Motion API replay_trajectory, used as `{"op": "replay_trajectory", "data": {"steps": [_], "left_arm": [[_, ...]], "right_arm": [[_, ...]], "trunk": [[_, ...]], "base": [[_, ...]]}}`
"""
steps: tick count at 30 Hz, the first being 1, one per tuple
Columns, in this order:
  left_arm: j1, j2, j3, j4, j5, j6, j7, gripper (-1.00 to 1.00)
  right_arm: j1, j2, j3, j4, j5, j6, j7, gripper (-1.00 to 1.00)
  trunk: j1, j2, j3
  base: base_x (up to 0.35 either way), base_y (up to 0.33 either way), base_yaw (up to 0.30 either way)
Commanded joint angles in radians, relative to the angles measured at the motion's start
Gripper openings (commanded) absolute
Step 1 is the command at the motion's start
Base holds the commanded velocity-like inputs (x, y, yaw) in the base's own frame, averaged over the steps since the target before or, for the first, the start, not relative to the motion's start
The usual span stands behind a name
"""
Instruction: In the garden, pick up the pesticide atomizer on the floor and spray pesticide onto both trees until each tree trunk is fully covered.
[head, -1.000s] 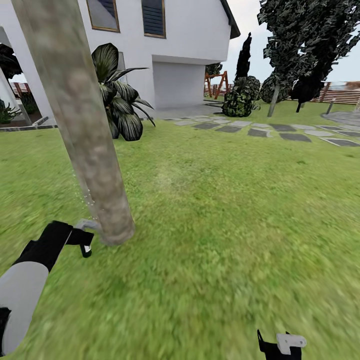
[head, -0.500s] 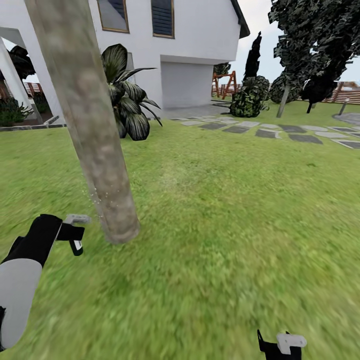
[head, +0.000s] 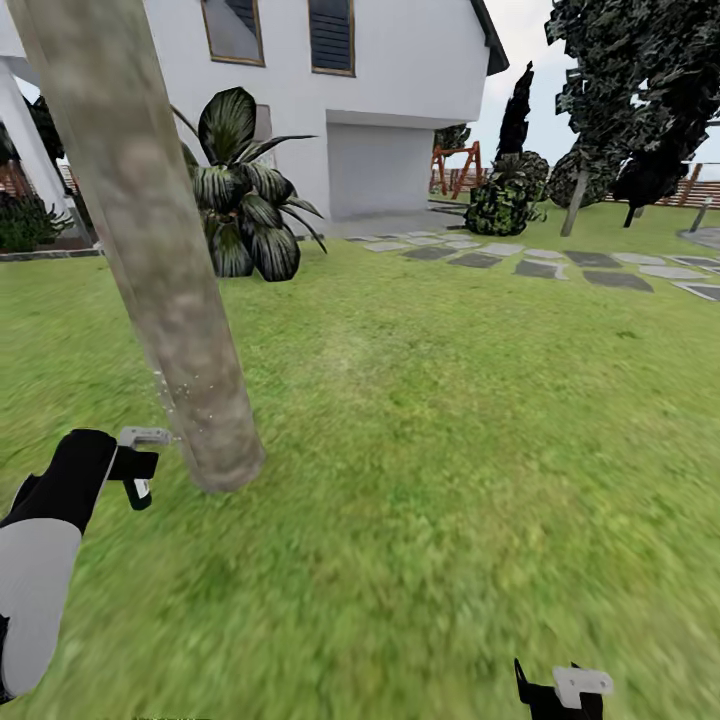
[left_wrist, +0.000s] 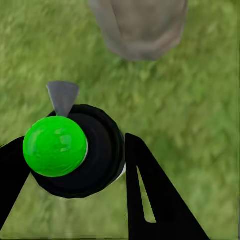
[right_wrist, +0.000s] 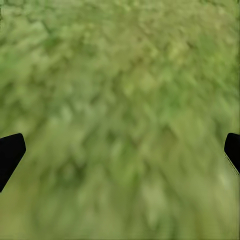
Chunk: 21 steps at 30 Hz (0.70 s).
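Note:
A thick mottled beige-grey tree trunk (head: 165, 270) leans up from the lawn at the left, its base just right of my left gripper (head: 138, 472). That gripper is shut on the pesticide atomizer (left_wrist: 75, 150), a black bottle with a bright green cap (left_wrist: 55, 146). Its grey nozzle (head: 146, 436) points at the trunk's lower part from a short gap. Fine pale specks hang along the trunk's left edge. In the left wrist view the trunk base (left_wrist: 140, 25) lies beyond the nozzle (left_wrist: 62, 96). My right gripper (head: 556, 690) hangs open over bare grass at the lower edge.
A short palm (head: 240, 215) stands behind the trunk before a white house (head: 400, 90). Grey stepping stones (head: 560, 265) cross the lawn at the right. Dark-leaved trees (head: 640, 90) and a bush (head: 505, 195) stand far right by a wooden fence (head: 700, 190).
The head view has shifted, so the whole scene sits differently. My left gripper and the atomizer are still close to the trunk base.

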Motion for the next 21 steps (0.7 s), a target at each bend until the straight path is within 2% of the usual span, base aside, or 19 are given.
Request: {"op": "replay_trajectory", "data": {"steps": [1, 7, 13, 16, 21], "left_arm": [[-0.001, -0.001, 0.003, -0.001, -0.011, 0.003, -0.009, -1.00], [0.004, -0.003, 0.004, 0.011, -0.007, 0.002, -0.011, -1.00], [0.007, -0.005, 0.004, 0.011, -0.006, 0.003, -0.011, -1.00], [0.007, -0.005, 0.004, 0.013, -0.005, 0.004, -0.011, -1.00], [0.025, -0.008, 0.004, 0.013, -0.005, 0.004, -0.011, -1.00]], "right_arm": [[-0.001, 0.000, -0.005, 0.001, 0.011, -0.003, -0.003, 1.00], [-0.001, 0.000, -0.005, 0.001, 0.011, -0.003, -0.003, 1.00], [-0.001, 0.000, -0.006, 0.001, 0.011, -0.003, -0.004, 1.00], [-0.001, 0.000, -0.007, 0.001, 0.011, -0.003, -0.005, 1.00], [-0.001, 0.000, -0.007, 0.001, 0.011, -0.003, -0.004, 1.00]], "trunk": [[0.000, 0.000, -0.001], [0.000, 0.000, -0.001], [0.000, 0.000, -0.001], [0.000, 0.000, -0.001], [0.000, 0.000, -0.001]], "base": [[0.089, -0.264, 0.258], [0.151, -0.246, 0.250], [0.199, -0.203, 0.021], [-0.007, -0.262, 0.000], [-0.213, -0.192, 0.000]]}}
